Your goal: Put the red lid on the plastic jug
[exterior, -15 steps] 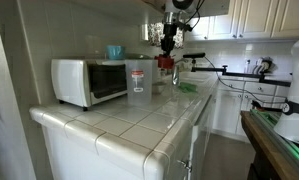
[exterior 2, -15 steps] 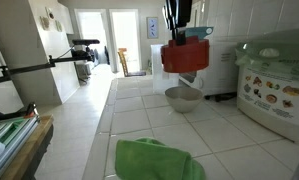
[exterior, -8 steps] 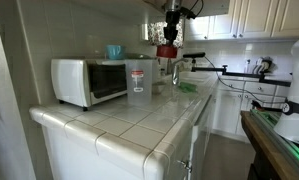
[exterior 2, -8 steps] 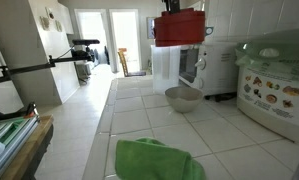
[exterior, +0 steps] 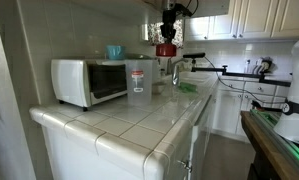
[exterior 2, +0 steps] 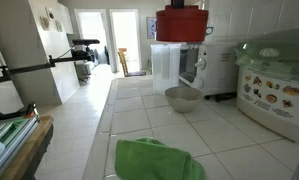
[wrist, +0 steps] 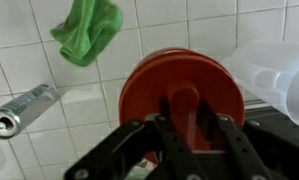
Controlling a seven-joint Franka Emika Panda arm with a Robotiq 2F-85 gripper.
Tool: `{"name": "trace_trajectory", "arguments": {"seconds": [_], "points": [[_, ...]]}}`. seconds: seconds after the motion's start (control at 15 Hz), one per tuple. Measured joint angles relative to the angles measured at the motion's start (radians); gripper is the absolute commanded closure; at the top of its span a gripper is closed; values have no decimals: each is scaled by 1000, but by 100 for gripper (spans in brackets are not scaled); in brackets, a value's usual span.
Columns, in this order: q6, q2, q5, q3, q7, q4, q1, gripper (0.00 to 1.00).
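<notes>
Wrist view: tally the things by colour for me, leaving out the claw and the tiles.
Red: 1, the red lid
Green: 1, the cloth
Silver: 1, the metal cylinder
Clear: 1, the plastic jug
Total: 4

The red lid point(wrist: 179, 95) in my end effector point(wrist: 192, 120) looked like smooth, glossy plastic, and my fingers point(wrist: 234, 150) were matt black. In the wrist view, at 2 o'clock from the lid, the plastic jug point(wrist: 277, 70) was cloudy, translucent plastic. At 11 o'clock lay a soft, matt green cloth point(wrist: 87, 30), and at 8 o'clock a shiny metal can point(wrist: 21, 108). The table point(wrist: 19, 50) was glossy white glazed tile.
</notes>
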Motion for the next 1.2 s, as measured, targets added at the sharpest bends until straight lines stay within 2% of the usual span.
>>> {"name": "trace_trajectory", "arguments": {"seconds": [0.4,0.87,0.93,1.2], "points": [[-9,60,20,0,29,86,-4,92],[9,65,20,1,46,99,-3,92],[9,65,20,2,46,99,-3,68],[9,65,20,2,46,96,-3,68]]}}
